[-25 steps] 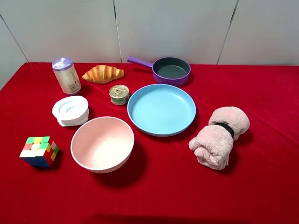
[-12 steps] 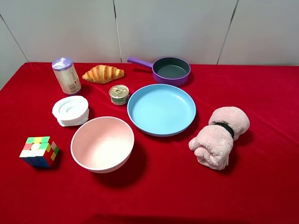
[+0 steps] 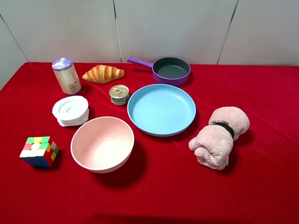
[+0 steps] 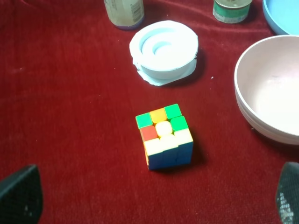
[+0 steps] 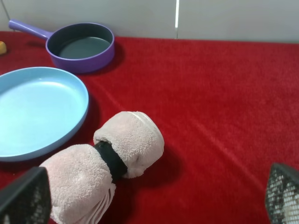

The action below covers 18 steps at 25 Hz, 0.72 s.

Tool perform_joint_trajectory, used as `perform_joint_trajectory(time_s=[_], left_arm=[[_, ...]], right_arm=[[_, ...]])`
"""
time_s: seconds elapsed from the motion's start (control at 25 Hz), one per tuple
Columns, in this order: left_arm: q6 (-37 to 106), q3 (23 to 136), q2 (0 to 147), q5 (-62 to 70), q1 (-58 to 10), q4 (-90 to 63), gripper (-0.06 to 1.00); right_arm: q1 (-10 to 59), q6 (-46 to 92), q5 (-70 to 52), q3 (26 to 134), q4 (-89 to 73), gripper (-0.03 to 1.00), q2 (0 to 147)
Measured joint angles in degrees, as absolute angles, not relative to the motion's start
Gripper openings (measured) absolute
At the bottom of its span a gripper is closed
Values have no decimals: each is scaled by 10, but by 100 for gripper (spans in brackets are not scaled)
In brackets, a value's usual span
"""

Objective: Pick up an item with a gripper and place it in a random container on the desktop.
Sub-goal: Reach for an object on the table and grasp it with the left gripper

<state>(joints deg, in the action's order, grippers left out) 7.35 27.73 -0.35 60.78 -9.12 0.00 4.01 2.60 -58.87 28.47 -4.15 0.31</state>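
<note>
Exterior high view: made out print on the label of the purple-capped jar point(image 3: 66, 75) and around the small tin point(image 3: 119, 94), too small to read. Found the puzzle cube point(image 3: 39, 151) on the red desktop point(image 3: 261, 98) at its near left, well apart from the light-blue plate point(image 3: 161, 109) at the middle. Sat flat on one face, turned a little askew to the table's front edge, being a cube and so equal along every axis. Carried green, yellow, red and white squares on top, with blue showing low on the side toward the left wrist camera.

Noted the pink bowl point(image 3: 102, 143) standing between cube and plate, its rim close to the plate's near-left edge. Placed a white ribbed lid point(image 3: 70, 110) behind the cube and just beside the bowl, the tin just left of the plate, a croissant point(image 3: 103, 73) and a purple pan point(image 3: 171, 70) along the back, and a rolled pink towel point(image 3: 217, 136) with a black band near the plate's right.

Caught the left gripper point(image 4: 153, 196) spread wide and released, the cube lying ahead of it, untouched. Caught the right gripper point(image 5: 153, 196) likewise spread and released, above the towel, with plate and pan beyond.
</note>
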Motion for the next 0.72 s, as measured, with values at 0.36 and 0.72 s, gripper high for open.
perform_joint_trajectory(time_s=[0.36, 0.72], left_arm=[[74, 277, -4, 608, -91, 0, 99], [72, 277, -4, 607, -91, 0, 99]], right_arm=[[40, 26, -589, 285, -42, 69, 3], [40, 26, -589, 285, -42, 69, 3]])
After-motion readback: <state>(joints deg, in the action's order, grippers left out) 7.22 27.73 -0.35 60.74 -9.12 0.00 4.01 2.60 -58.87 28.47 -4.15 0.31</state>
